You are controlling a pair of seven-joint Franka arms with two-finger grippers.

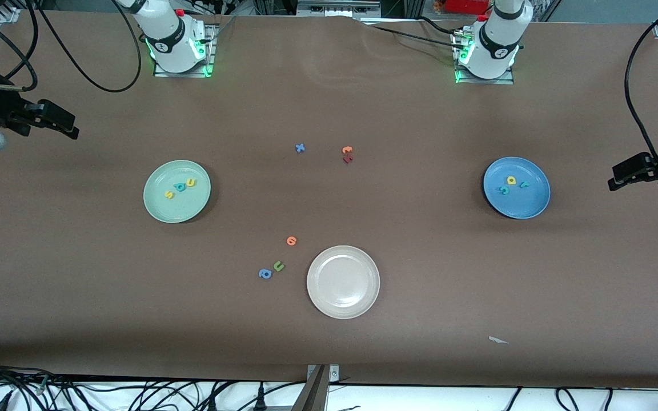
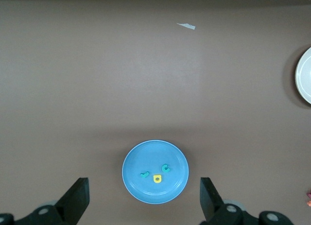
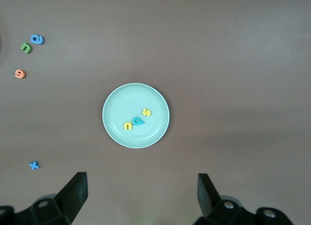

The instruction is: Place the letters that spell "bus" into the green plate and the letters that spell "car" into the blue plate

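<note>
The pale green plate (image 1: 160, 208) lies toward the right arm's end of the table with a yellow "s" (image 1: 169, 194), a teal "b" (image 1: 180, 186) and a yellow "u" (image 1: 191, 182) in it. In the blue plate (image 1: 529, 205), toward the left arm's end, are a teal "c" (image 1: 503, 190), a yellow "a" (image 1: 511, 180) and a teal "r" (image 1: 524, 185). My right gripper (image 1: 69, 125) hangs open and empty, off to the side of the green plate (image 3: 121, 103). My left gripper (image 1: 614, 177) is open and empty beside the blue plate (image 2: 146, 157).
A cream-white plate (image 1: 317, 297) sits in the middle, nearer the front camera. Beside it lie an orange letter (image 1: 291, 241), an olive "u" (image 1: 278, 266) and a blue "a" (image 1: 265, 274). Farther back are a blue "x" (image 1: 300, 148) and orange and red letters (image 1: 347, 154). A paper scrap (image 1: 497, 340) lies near the front edge.
</note>
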